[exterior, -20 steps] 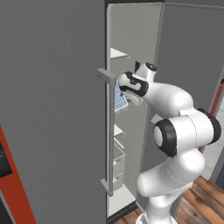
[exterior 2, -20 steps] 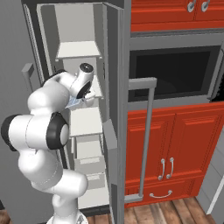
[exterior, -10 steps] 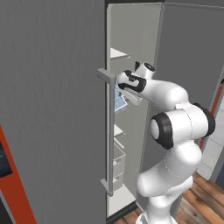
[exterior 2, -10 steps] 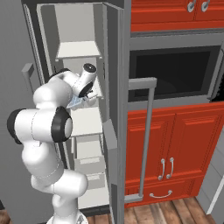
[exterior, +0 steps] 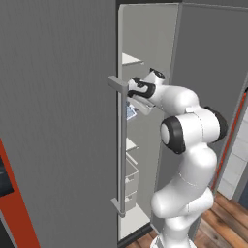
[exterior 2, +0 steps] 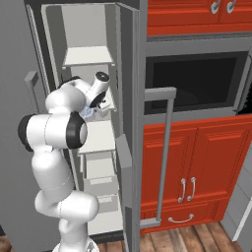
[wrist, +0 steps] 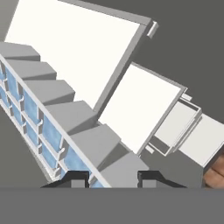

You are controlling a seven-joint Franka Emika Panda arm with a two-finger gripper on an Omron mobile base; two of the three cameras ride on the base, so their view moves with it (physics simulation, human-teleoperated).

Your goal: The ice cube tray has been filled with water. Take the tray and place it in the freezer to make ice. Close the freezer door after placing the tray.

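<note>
Left base view: the arm is reaching through the gap between the open freezer door and the freezer, with the end effector sitting at mid height just inside the compartment. The ice cube tray is showing as a small blue-and-white patch directly under the hand, tilted, and I am reading it as carried rather than resting on anything. In the hand view the tray is running diagonally across the lower left, its blue cells visible along one edge, and the two dark fingertips are standing close together at the bottom with the tray's end between them, so the end effector is clamped on the ice cube tray. Beyond it, the white shelves and drawers are lying below and ahead, apart from the tray. In the right base view the hand is hovering above a white shelf, beside the red cabinets and the dark oven. My judgement of progress: pickup and transport are done, and the tray is inside the freezer opening but not yet set down. Still remaining: lowering it flat onto a shelf, releasing, pulling the arm out, and swinging the door shut, which is standing wide open.
</note>
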